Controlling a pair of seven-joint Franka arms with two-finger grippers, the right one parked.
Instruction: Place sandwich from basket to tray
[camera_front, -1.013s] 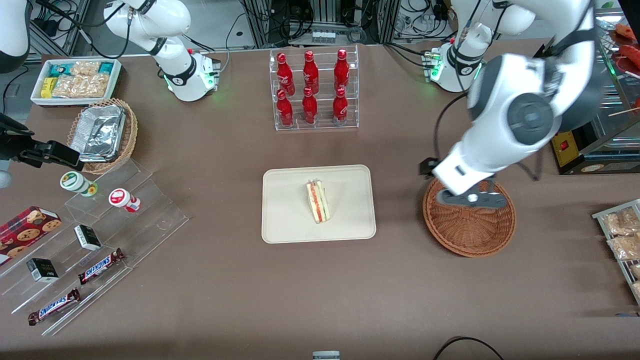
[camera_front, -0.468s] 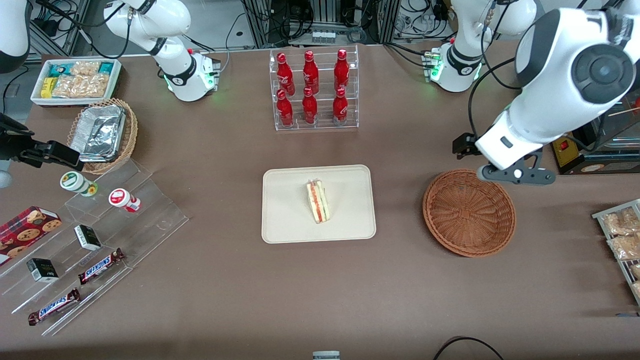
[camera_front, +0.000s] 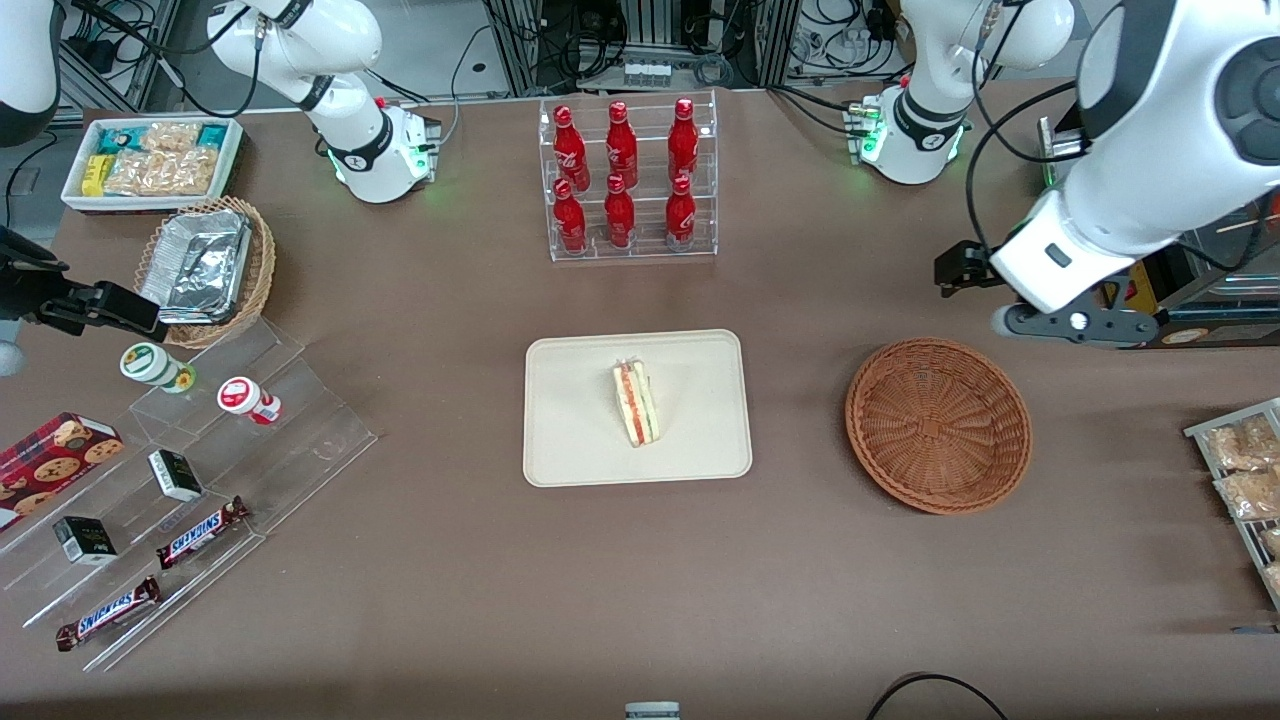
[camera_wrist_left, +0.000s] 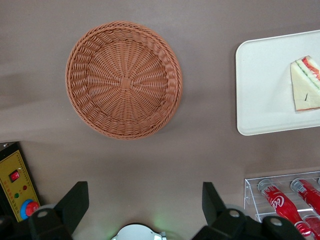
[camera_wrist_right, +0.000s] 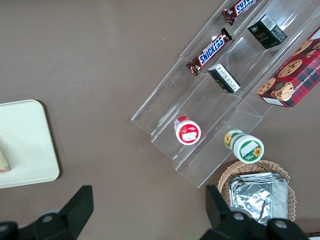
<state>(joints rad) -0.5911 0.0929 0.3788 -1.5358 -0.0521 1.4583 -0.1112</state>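
Note:
The sandwich (camera_front: 636, 403), a pale wedge with red, orange and green filling, lies on the cream tray (camera_front: 570, 440) at the table's middle; both also show in the left wrist view, sandwich (camera_wrist_left: 305, 82) on tray (camera_wrist_left: 260, 90). The reddish-brown wicker basket (camera_front: 938, 425) stands empty toward the working arm's end, also in the left wrist view (camera_wrist_left: 124, 79). My left gripper (camera_front: 1075, 322) hangs high above the table, farther from the front camera than the basket, and is open and empty (camera_wrist_left: 141, 202).
A clear rack of red bottles (camera_front: 625, 180) stands farther back than the tray. A yellow control box (camera_wrist_left: 17, 182) lies near the gripper. A snack rack (camera_front: 1240, 480) sits at the working arm's table end. Acrylic steps with snacks (camera_front: 190, 480) lie toward the parked arm's end.
My left gripper has risen from over the basket and drawn back, away from the front camera and toward the working arm's end. The sandwich stays still on the tray.

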